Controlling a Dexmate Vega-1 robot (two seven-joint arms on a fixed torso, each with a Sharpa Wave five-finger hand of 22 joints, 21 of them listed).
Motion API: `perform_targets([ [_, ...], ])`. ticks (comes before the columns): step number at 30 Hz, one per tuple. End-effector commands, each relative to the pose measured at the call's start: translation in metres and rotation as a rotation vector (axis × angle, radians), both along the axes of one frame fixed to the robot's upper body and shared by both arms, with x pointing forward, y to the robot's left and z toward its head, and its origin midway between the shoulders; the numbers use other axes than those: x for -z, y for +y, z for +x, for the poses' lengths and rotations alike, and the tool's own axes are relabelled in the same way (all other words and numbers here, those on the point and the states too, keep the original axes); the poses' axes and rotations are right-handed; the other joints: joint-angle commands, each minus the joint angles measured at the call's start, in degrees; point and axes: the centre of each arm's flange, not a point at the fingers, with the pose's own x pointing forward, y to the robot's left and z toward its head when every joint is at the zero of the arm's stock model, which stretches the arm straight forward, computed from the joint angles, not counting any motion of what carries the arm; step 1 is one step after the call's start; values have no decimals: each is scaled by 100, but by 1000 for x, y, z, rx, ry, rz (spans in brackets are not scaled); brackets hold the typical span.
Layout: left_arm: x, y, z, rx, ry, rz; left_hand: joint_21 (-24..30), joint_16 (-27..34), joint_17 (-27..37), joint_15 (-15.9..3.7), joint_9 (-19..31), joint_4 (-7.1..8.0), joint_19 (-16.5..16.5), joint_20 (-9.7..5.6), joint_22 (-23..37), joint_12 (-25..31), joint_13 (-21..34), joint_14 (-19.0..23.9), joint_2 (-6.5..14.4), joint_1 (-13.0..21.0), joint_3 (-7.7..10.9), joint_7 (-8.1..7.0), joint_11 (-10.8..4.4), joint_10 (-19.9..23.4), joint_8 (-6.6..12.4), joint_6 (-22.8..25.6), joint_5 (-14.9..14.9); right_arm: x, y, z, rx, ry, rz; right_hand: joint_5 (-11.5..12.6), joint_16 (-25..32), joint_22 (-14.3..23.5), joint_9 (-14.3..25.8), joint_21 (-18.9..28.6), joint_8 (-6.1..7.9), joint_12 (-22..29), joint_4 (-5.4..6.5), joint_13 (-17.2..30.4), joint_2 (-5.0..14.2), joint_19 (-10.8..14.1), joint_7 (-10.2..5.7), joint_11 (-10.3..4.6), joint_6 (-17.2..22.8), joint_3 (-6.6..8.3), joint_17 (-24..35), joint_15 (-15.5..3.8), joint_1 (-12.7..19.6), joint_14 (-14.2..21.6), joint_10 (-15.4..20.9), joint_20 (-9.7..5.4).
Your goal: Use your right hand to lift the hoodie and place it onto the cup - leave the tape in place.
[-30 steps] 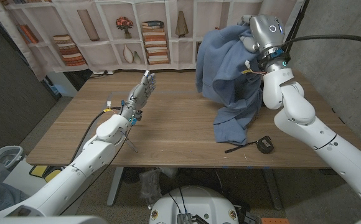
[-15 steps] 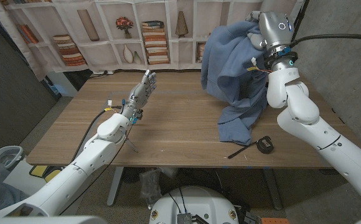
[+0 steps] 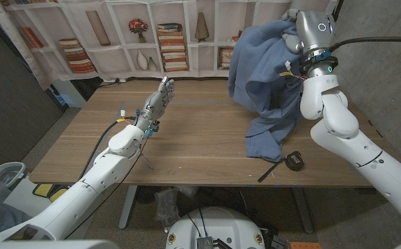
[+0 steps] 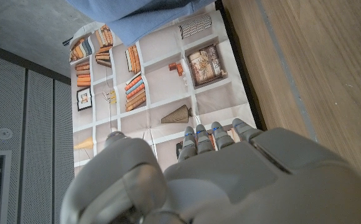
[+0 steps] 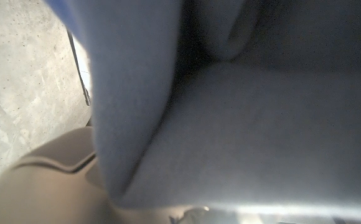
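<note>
Hoodie [image 3: 266, 76] draping, hiding right fingertips [image 3: 292, 38]

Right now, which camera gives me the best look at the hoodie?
The head view: it shows the blue hoodie hanging from the raised right hand, its lower end on the table beside the tape. The right wrist view gives close, blurred fabric; the left wrist view catches a blue strip at the picture's edge.

right fingertips buried in hoodie [image 3: 266, 76], cup hidden, hoodie folds blurred in right wrist view
</note>
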Motion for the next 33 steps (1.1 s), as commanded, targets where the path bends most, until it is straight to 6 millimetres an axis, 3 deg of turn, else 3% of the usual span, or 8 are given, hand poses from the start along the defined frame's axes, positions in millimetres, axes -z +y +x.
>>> perform_targets([
  [1,-1,-1,1,4,0,5,20,23,9,0,16,4,-17,4,19,-3,13,-23,40,25,-41,5,-22,8,-13,42,-7,-3,-10,-2,22,-6,38,23,19,-5,9,42,-14,-34,-11,8,790,44,-23,13,21,-18,5,-5,844,39,61,-704],
  [33,-5,-2,3,19,-10,18,17,23,10,-1,16,7,-24,6,19,-8,13,-23,56,41,-74,8,-21,-5,-5,76,-8,-17,-37,-3,69,-8,150,16,73,-54,-46,63,-68,-57,-11,13,787,85,-22,9,50,-34,13,-5,846,89,61,-705],
])
